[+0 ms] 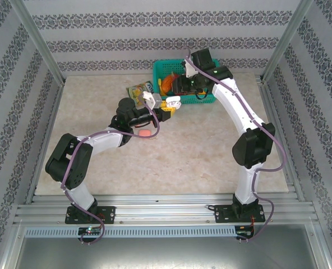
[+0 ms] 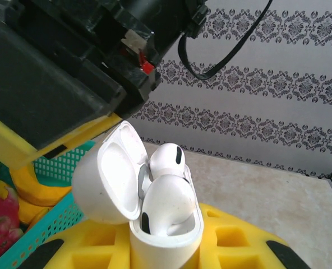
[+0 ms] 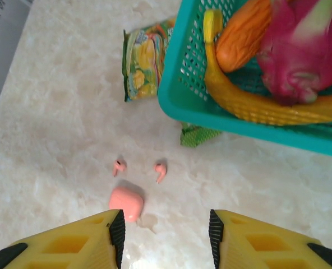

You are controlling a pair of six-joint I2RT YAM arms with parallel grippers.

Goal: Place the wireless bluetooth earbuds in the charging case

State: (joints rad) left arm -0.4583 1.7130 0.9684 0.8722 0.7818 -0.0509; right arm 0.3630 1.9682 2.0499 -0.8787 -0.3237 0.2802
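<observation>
My left gripper [image 2: 166, 249] is shut on a white charging case [image 2: 166, 238], holding it upright above the table beside the basket. Its lid [image 2: 107, 176] is swung open to the left. Two white earbuds [image 2: 167, 159] [image 2: 169, 204] sit in the case, heads sticking up, the nearer one tilted. From above, the case [image 1: 173, 102] shows at the left gripper [image 1: 168, 107]. My right gripper [image 3: 166, 235] hangs open and empty just above and beside it. Below it on the table lie two pink earbuds [image 3: 119, 166] [image 3: 161, 171] and a closed pink case [image 3: 125, 203].
A teal basket [image 3: 222, 115] holds a banana [image 3: 256, 103], a dragon fruit [image 3: 300, 50] and an orange fruit. A snack packet [image 3: 141, 64] lies left of it, and a green packet [image 3: 198, 134] at its corner. The right gripper's black body [image 2: 54, 89] looms close over the case.
</observation>
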